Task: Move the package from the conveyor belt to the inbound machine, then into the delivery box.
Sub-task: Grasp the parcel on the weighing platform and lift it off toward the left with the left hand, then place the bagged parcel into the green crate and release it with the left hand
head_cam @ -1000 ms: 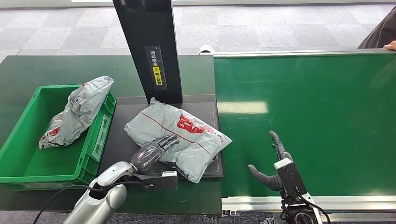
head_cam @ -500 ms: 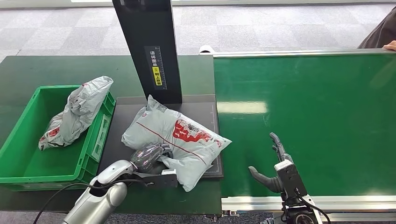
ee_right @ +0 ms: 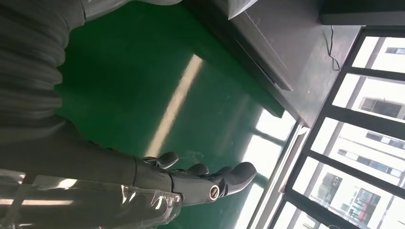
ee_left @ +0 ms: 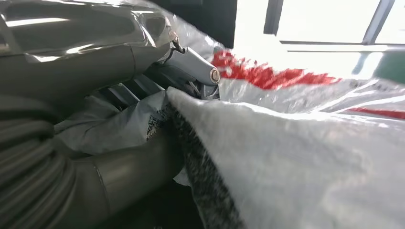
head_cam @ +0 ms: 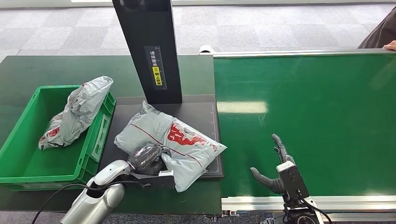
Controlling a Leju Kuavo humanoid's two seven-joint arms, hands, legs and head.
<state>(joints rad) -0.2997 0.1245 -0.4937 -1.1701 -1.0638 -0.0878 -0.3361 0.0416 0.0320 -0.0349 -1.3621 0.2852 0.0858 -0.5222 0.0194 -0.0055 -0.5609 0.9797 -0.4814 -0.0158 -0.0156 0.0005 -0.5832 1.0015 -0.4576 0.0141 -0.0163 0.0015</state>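
Head view: I see the package (head_cam: 180, 140) lying on the dark scanner plate (head_cam: 205, 109) at the foot of the black column (head_cam: 149, 46), its near corner hanging over the plate's front edge. My left hand (head_cam: 147, 158) is curled onto the package's near-left edge, fingers closed on the film. The package is a grey, crumpled poly bag with red print and a thin red line across it. A second bag (head_cam: 77, 112) leans in the green box (head_cam: 28, 163) to the left. My right hand (head_cam: 275, 165) hovers over the green belt (head_cam: 317, 107), fingers spread, holding nothing. Left wrist view: the thumb and fingers (ee_left: 129, 93) pinch a fold of the grey film; the package (ee_left: 305, 157) bulges just beyond them, red print showing. Right wrist view: the right hand (ee_right: 191, 181) is open above the belt (ee_right: 143, 81).
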